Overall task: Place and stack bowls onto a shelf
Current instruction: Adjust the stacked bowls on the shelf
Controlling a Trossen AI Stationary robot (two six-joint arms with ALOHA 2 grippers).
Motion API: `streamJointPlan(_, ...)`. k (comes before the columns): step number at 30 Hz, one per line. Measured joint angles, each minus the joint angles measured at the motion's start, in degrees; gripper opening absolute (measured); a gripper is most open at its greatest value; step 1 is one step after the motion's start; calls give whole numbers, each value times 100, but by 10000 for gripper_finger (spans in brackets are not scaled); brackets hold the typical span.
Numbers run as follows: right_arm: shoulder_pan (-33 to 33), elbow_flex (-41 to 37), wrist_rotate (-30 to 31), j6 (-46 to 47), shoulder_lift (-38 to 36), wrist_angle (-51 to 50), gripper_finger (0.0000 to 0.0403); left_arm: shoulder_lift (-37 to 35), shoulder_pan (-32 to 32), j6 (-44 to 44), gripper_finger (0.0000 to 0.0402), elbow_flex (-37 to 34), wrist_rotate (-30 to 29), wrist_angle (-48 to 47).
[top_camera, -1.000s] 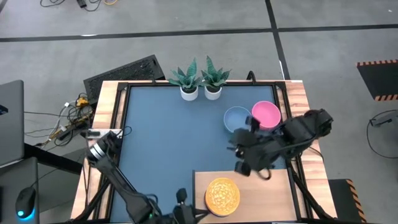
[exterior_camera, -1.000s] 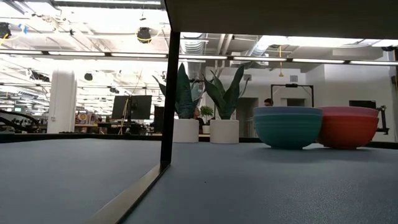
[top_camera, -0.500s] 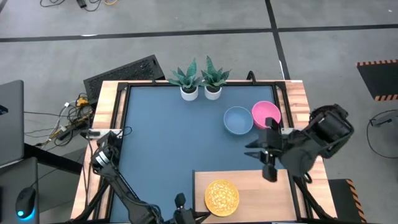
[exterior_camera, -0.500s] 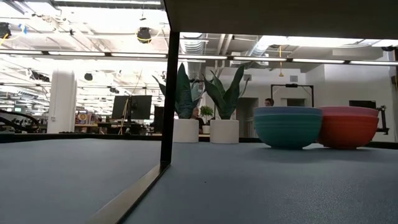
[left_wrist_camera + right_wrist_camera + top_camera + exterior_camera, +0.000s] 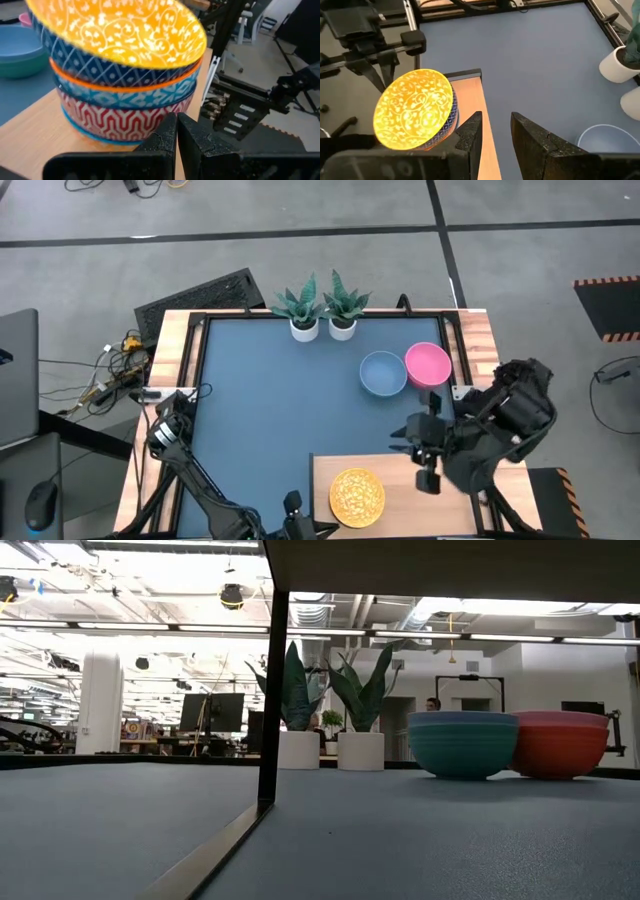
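High view: The right hand [image 5: 428, 457] hung over the far edge of the shelf [image 5: 420, 500], its fingers parted and holding nothing. The stack of patterned bowls [image 5: 357, 496] sat on the shelf's left part, yellow bowl uppermost. The grey-blue bowl [image 5: 382, 373] and the pink bowl [image 5: 428, 364] sat side by side on the worktop [image 5: 270, 400], near the two potted plants [image 5: 322, 310]. The step in hand was judged to be drawing the empty right hand back from the plain bowls; done well, the hand should come away clear of both bowls. Against the earlier picture, the right arm had drawn away from the two bowls toward the shelf, and both bowls lay as before.

Low view: The two plain bowls showed touching or nearly so, with the plants beside them; no arm was visible. Nothing differed from the earlier picture.

Left wrist view: The left hand [image 5: 176, 131] waited at the near edge, fingers pressed together, just beside the foot of the stack.

Right wrist view: The right hand's fingers [image 5: 536, 135] stood spread above the shelf edge, with the yellow bowl [image 5: 415, 109] beyond.
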Motion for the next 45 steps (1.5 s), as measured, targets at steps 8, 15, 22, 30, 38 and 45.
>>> streamJointPlan(8, -68, 0, 56, 191, 485, -2, 127, 0, 3, -292, 0, -4, -22, -164)
streamJointPlan(15, -38, -2, 69, 276, 527, -3, 127, -7, -151, 367, 0, 178, -503, 346)
streamJointPlan(22, 12, 4, 74, 286, 454, 2, 127, -7, -94, 584, 0, 166, -563, 326)
streamJointPlan(30, 19, 4, 74, 256, 454, 0, 127, -7, 51, 748, 0, 140, -430, 201)
streamJointPlan(38, 19, 4, 69, 250, 454, 0, 127, -7, 87, 463, 0, 140, -386, -151)
streamJointPlan(45, -16, 4, -117, 285, 454, 0, 127, -7, 128, 99, 0, 140, -179, -471)
